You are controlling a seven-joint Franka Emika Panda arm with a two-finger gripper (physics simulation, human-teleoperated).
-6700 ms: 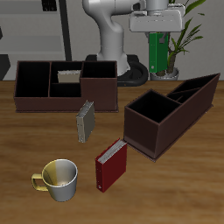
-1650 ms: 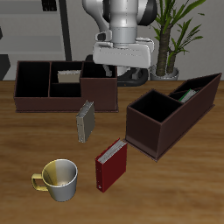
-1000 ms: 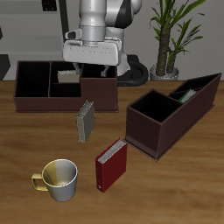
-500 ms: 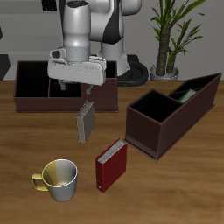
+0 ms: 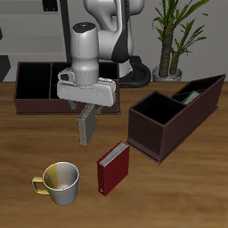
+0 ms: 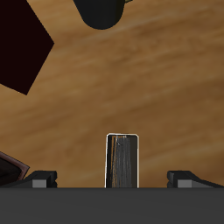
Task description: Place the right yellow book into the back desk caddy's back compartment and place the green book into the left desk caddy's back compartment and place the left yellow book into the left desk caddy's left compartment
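Wrist view: the left yellow book (image 6: 123,160) is seen upright on the desk (image 6: 166,79), mid-desk before the back desk caddy (image 5: 40,85), centred between the spread gripper (image 6: 112,180) fingers for grasping.

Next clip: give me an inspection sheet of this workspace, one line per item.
Surface: wooden table, no spills seen.
Job's things: left yellow book upright near the middle; back desk caddy at the rear, a pale book just visible inside; left desk caddy skewed, green book in its rear slot.
Clutter: red book upright toward the front edge; mug beside it.
Grippers: pincer open, directly above the left yellow book, fingers either side of it in the wrist view.
Cables: nothing seen.
Surroundings: potted plant behind the table.
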